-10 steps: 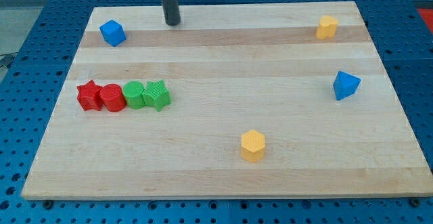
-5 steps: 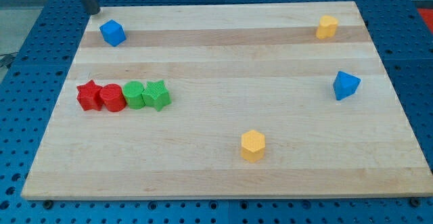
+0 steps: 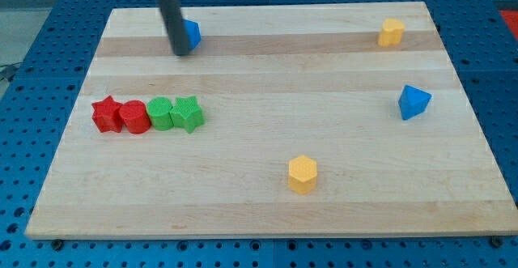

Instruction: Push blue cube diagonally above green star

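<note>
A pale wooden board (image 3: 267, 203) lies on a blue pegboard table (image 3: 32, 74), and nearest us on it we see a yellow hexagonal block (image 3: 303, 174) standing alone right of centre. Farther back, a touching row at the left runs red star (image 3: 105, 114), red cylinder (image 3: 134, 116), green cylinder (image 3: 161, 112), green star (image 3: 188, 113), while a blue block (image 3: 413, 102) of unclear shape sits well apart near the right edge. Farthest from us, a yellow block (image 3: 392, 32) rests by the far right corner and the blue cube (image 3: 191, 34) sits far-left, beyond the green star and a touch right of it, with my tip (image 3: 181, 52) touching its left side; we have no fingers, only this bare rod.
</note>
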